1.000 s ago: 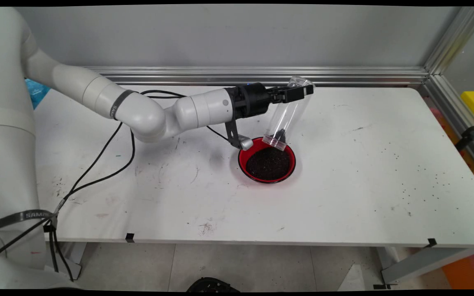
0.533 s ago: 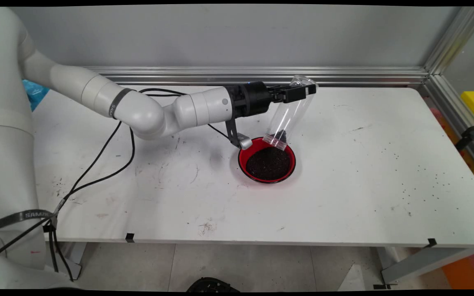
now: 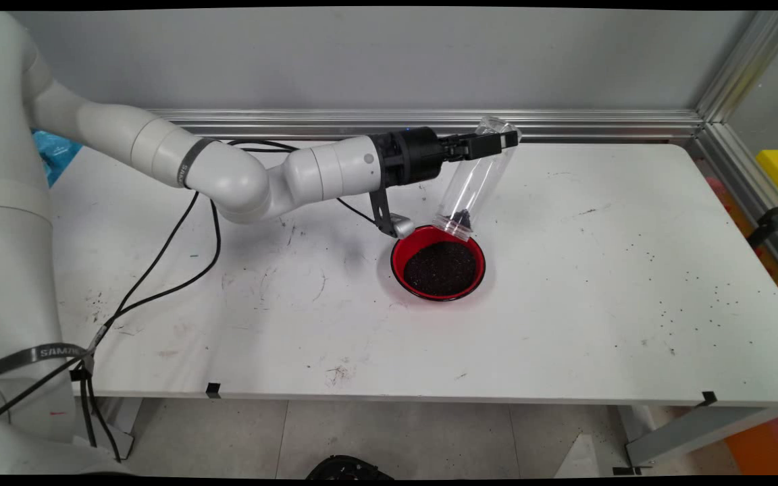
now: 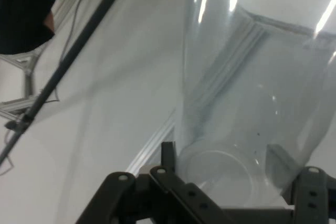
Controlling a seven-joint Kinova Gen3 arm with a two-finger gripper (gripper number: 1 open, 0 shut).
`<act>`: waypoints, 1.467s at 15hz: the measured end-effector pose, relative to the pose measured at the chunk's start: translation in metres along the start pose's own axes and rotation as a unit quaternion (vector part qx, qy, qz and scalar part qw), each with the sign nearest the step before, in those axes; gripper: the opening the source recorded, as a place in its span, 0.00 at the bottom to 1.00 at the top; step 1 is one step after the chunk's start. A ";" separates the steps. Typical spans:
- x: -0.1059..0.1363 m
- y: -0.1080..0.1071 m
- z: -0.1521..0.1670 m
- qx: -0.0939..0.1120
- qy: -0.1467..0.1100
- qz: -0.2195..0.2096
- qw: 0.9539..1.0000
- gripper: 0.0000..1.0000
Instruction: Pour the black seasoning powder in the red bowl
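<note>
Partly hidden in the main view, where the clear bottle (image 3: 473, 179) covers the gripper's (image 3: 494, 140) far finger; cut off at the hand view's edges, showing only the bottle's (image 4: 247, 129) base end between the fingers (image 4: 168, 158). Stretched level from the left over the white table (image 3: 564, 283), gripper (image 4: 223, 179) clamped on the bottle's raised base; bottle tipped mouth-down, a few dark grains at the neck, just above the far rim of the red bowl (image 3: 437, 263) filled with dark grains.
</note>
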 end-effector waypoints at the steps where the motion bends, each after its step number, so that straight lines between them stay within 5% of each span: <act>1: 0.000 0.000 0.000 -0.005 0.002 -0.008 1.000 0.00; 6: -0.003 0.000 -0.005 -0.042 0.021 -0.081 0.996 0.00; 11: -0.016 0.001 -0.012 -0.090 0.029 -0.163 0.982 0.00; 16: -0.033 0.006 -0.020 -0.140 0.028 -0.256 0.956 0.00; 22: -0.059 0.003 -0.029 -0.183 0.028 -0.375 0.908 0.00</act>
